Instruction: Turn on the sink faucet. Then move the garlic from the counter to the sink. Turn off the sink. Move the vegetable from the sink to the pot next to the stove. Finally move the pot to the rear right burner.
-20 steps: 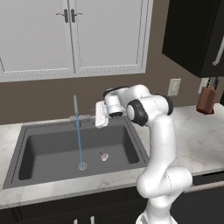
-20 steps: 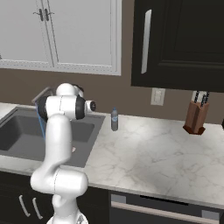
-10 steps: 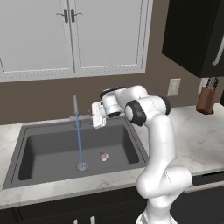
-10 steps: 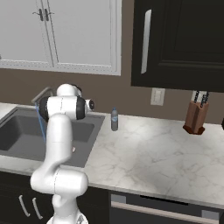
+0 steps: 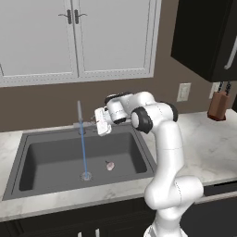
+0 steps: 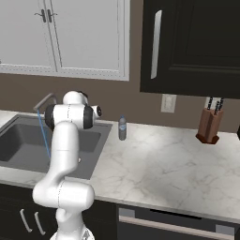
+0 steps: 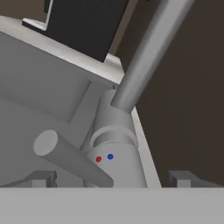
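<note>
— The faucet (image 5: pixel 79 115) is on. Blue water (image 5: pixel 84 150) runs straight down into the sink (image 5: pixel 28 159).

— Where is the garlic (image 5: pixel 109 165)?

— It lies on the sink floor, near the drain (image 5: pixel 85 175).

— And the hand (image 5: pixel 99 121)?

— Its fingers are spread wide and hold nothing. It sits just beside the faucet base (image 7: pixel 117 159), with the lever (image 7: pixel 65 156) sticking out between the fingertips (image 7: pixel 181 178).

— Anything on the bench (image 6: pixel 159 164)?

— A small bottle (image 6: pixel 122 128) and a knife block (image 6: pixel 209 127).
</note>
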